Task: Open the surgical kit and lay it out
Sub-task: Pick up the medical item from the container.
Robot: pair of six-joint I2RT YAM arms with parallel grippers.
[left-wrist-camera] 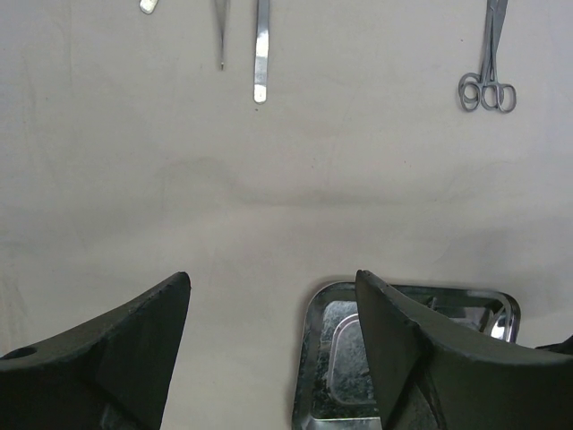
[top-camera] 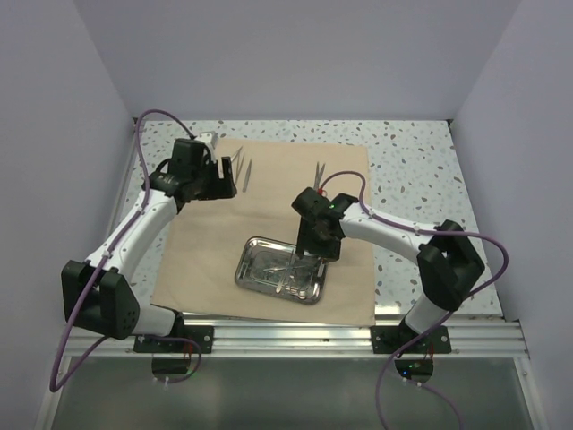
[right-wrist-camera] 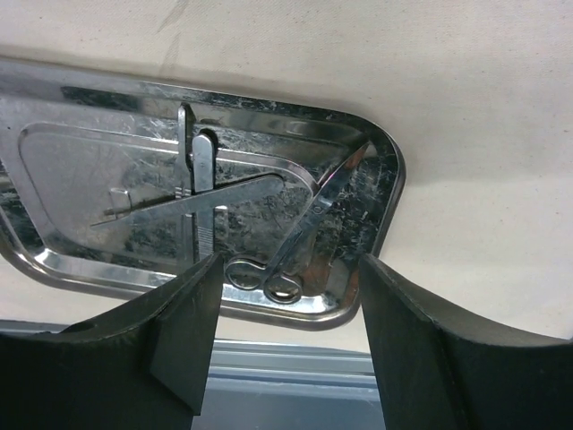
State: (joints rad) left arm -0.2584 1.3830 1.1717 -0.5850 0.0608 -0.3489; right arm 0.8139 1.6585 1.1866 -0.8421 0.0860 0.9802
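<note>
While tweezers (top-camera: 243,175) lie set out on the spread cloth (top-camera: 269,193), the left end effector (left-wrist-camera: 273,279) and right end effector (right-wrist-camera: 291,264) gape empty, scissors (right-wrist-camera: 309,219) waiting in the tray (right-wrist-camera: 54,161).

Soft, even light is coming down from overhead, so the arms (top-camera: 134,242) are casting only faint, blurred shadows on the cloth (top-camera: 269,179). The tray (top-camera: 279,269) is flaring with patchy white glare and dark mottled reflections, strongest in the right wrist view. Along the bottom of both wrist views the black fingers (left-wrist-camera: 116,358) are looking dim and slightly soft, while the cloth above them is showing crisp.
</note>
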